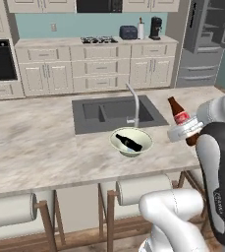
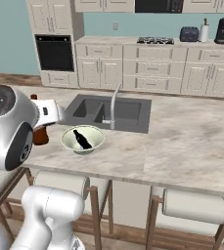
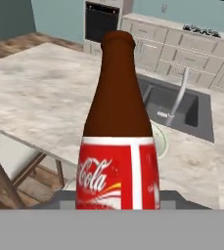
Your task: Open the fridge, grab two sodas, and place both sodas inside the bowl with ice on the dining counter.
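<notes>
My gripper (image 1: 185, 131) is shut on a dark-brown soda (image 1: 179, 114) with a red label. It holds the bottle tilted a little above the dining counter (image 1: 35, 142), just right of the bowl (image 1: 128, 153). In the hand view this soda (image 3: 118, 146) stands close up, with the bowl partly hidden behind it. A second soda (image 1: 129, 142) lies on its side inside the pale bowl (image 2: 81, 150), where it (image 2: 82, 139) points toward the sink. In the right base view the held soda (image 2: 40, 135) peeks out beside my arm. The fridge (image 1: 207, 39) stands at the far right with its doors swung open.
A grey sink (image 1: 114, 114) with a tall curved faucet (image 1: 133, 101) sits just behind the bowl. White-cushioned stools (image 1: 141, 189) line the counter's near edge below my arm. The wall counter (image 1: 94, 44) holds a toaster (image 1: 128, 32) and a coffee machine (image 1: 155, 28).
</notes>
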